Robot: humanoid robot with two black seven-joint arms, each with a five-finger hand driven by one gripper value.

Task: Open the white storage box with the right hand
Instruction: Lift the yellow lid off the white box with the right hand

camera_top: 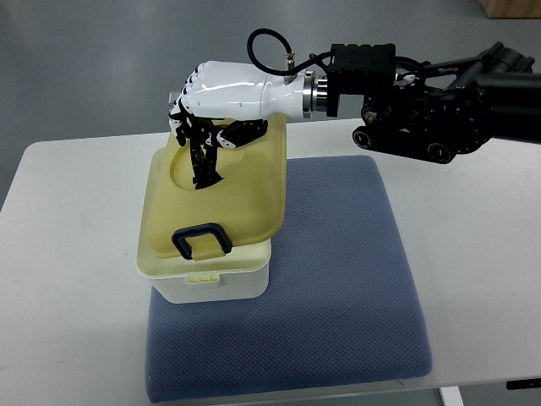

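Our white right hand [207, 114] curls onto the pale-yellow plastic lid [221, 194]; we should lift slowly so the white storage box [215, 283] stays put.

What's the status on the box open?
Right robot hand curled over the lid's far recess. Lid askew atop the white storage box, dark latch up front. Nothing in the way on the blue mat.

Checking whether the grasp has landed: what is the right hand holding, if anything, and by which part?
The right hand has its fingers curled down into the round recess of the yellowish lid, which sits tilted on the white storage box.
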